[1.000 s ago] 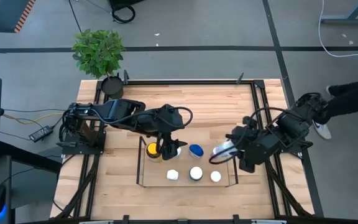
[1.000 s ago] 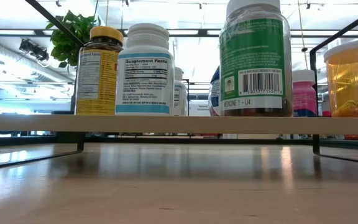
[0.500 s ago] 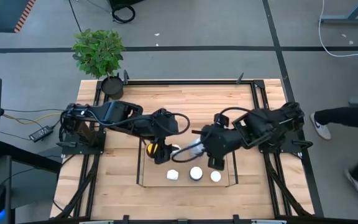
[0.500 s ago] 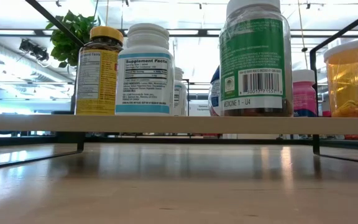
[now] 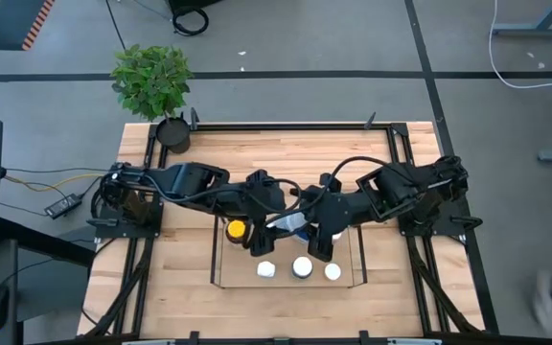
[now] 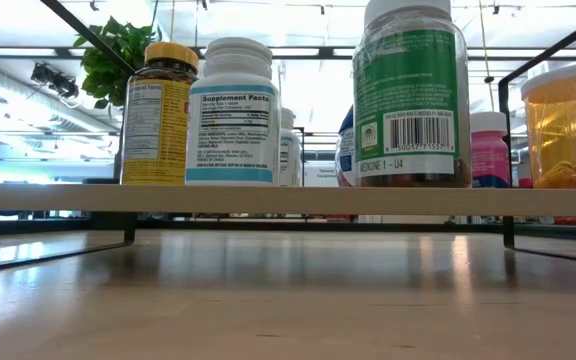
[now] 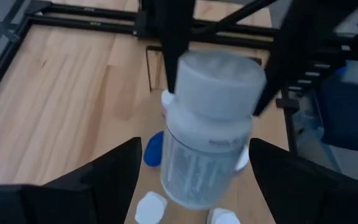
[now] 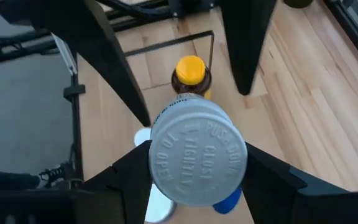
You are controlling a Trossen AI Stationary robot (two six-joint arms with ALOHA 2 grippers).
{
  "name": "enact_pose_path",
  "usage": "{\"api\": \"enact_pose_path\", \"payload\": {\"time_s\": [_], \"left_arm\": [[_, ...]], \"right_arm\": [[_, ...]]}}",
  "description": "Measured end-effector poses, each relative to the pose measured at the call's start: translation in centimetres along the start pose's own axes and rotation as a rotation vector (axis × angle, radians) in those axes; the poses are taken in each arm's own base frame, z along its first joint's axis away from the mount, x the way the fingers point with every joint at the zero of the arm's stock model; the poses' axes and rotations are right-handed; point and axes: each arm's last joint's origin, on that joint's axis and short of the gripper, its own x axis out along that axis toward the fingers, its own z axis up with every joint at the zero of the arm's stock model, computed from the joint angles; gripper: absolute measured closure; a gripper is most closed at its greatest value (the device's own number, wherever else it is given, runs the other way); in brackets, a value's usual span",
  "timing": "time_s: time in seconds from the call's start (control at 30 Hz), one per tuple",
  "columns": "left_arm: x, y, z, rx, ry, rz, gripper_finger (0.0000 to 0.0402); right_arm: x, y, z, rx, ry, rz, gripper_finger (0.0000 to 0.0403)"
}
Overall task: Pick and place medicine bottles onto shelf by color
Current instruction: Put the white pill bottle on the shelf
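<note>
Over the middle of the shelf [image 5: 217, 273], the left gripper [image 7: 188, 168] is open at a white-capped bottle [image 7: 207, 127], and the right gripper [image 8: 194, 165] is clamped on the same bottle [image 8: 197, 155], cap toward its camera; the two meet above the rack. On the shelf below stand a yellow-lidded jar [image 5: 236, 230] at its left end, a blue-capped bottle [image 7: 153, 147] near the middle, and three white caps [image 5: 302, 267] along its near edge. A potted plant [image 5: 153, 81] sits well apart, beyond the table's [image 5: 286, 153] far left corner.

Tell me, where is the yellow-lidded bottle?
From above, the yellow-lidded bottle stands at the shelf's left end, just under the left arm's pincer, left of the white caps.
</note>
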Motion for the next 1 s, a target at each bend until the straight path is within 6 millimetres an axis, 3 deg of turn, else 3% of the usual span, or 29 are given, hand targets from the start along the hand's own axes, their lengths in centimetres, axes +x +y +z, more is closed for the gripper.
{"api": "enact_pose_path", "payload": {"time_s": [0.67,1.0], "left_arm": [[2.7,-0.7,0.1,0.024,0.003,-0.003,0.0099],[2.7,-0.5,-0.5,0.039,0.061,0.014,0.01]], "right_arm": [[0.1,0.3,0.5,0.017,-0.05,0.022,0.0187],[0.0,0.2,0.4,0.022,-0.04,0.02,0.0187]]}}
